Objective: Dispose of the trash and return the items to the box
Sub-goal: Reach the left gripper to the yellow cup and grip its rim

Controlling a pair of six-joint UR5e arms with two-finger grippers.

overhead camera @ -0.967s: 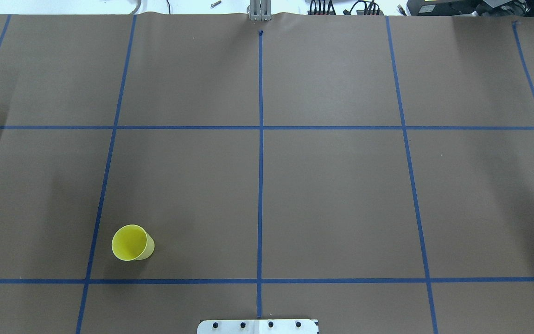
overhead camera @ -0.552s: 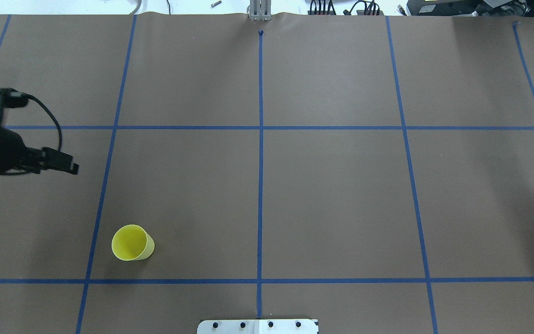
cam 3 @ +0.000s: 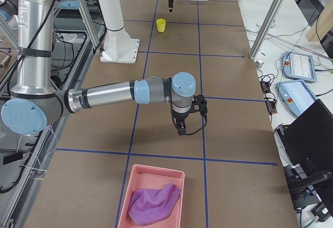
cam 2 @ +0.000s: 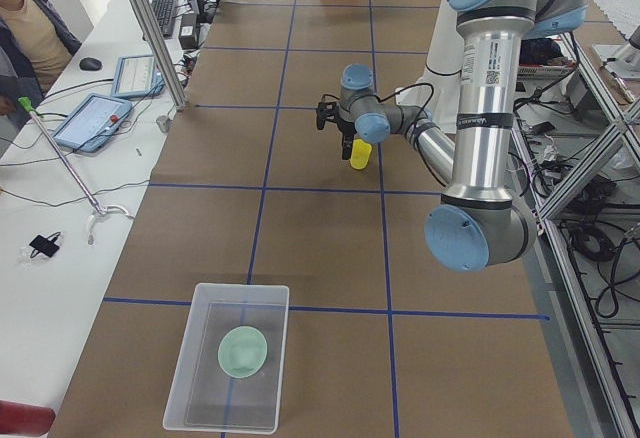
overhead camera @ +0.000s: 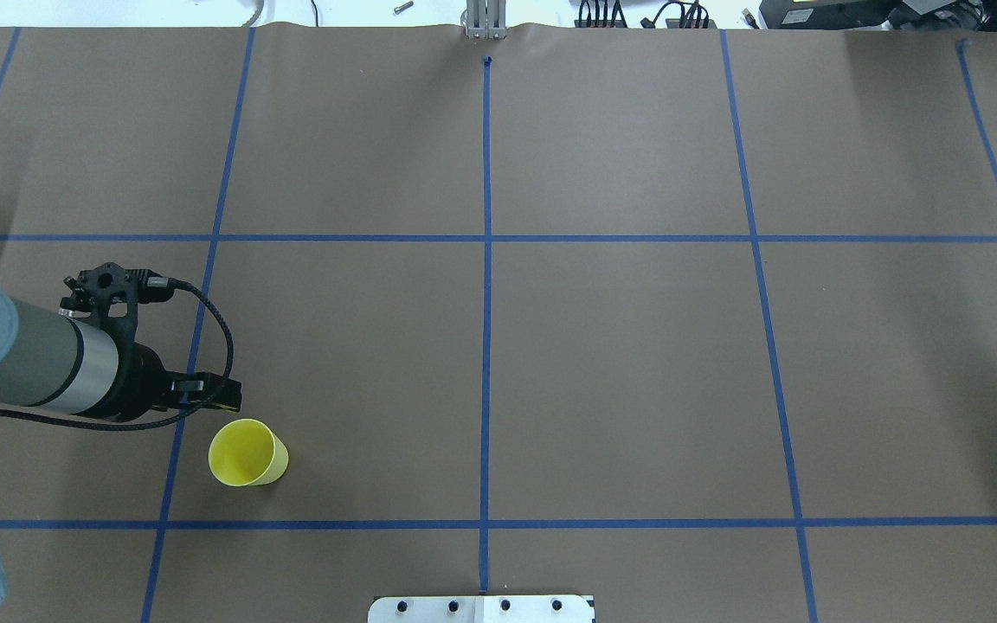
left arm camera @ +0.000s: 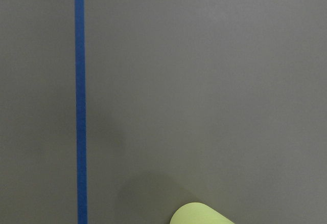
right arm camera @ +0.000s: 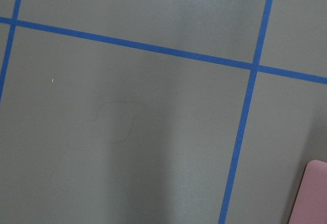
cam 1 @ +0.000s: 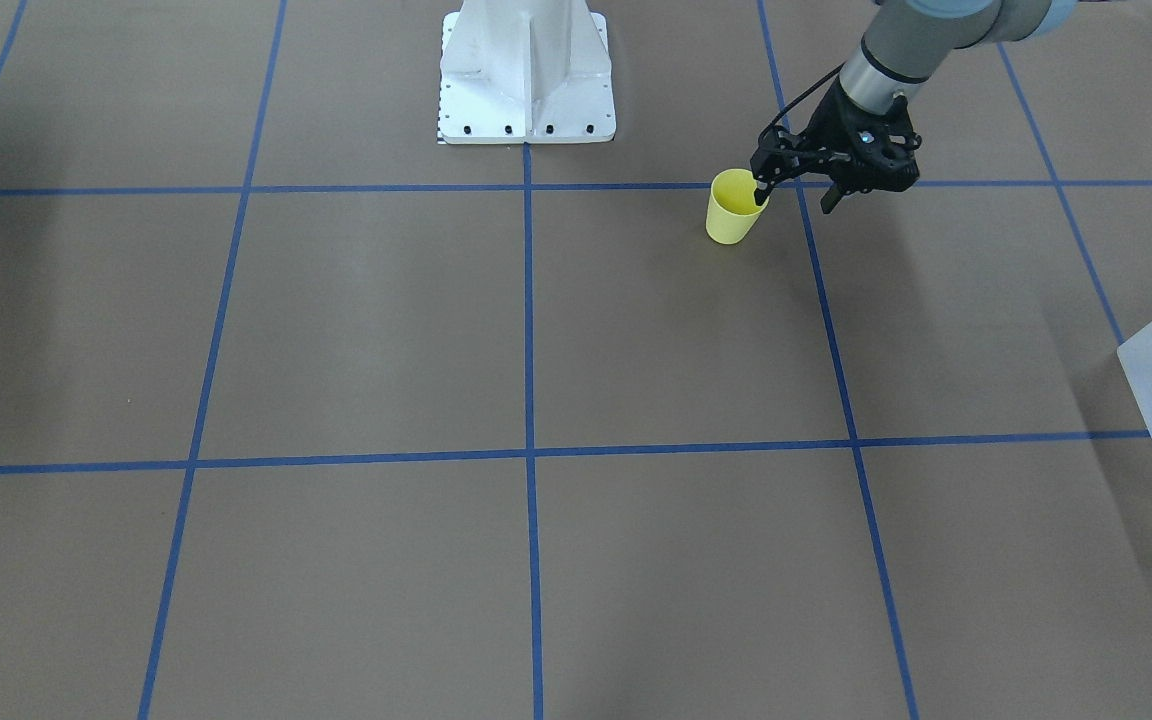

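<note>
The yellow cup (cam 1: 733,208) stands upright on the brown table, near the robot's left front; it also shows in the overhead view (overhead camera: 246,452) and at the bottom edge of the left wrist view (left arm camera: 199,215). My left gripper (cam 1: 796,196) is open and empty, just beside the cup, with one finger (cam 1: 761,194) by the rim; from overhead the gripper (overhead camera: 209,394) sits just behind the cup. The mint-green bowl (cam 2: 243,350) lies inside the translucent box (cam 2: 200,303) at the table's left end. My right gripper (cam 3: 180,128) shows only in the right side view, empty; I cannot tell whether it is open or closed.
A pink tray (cam 3: 136,178) holding a purple cloth (cam 3: 152,201) sits at the table's right end. The white robot base (cam 1: 526,80) stands at the near edge. Blue tape lines grid the table. An operator (cam 2: 30,28) sits near the right end.
My left arm has come in from the left edge and swept toward the robot's side, down beside the yellow cup. The cup has not moved.
</note>
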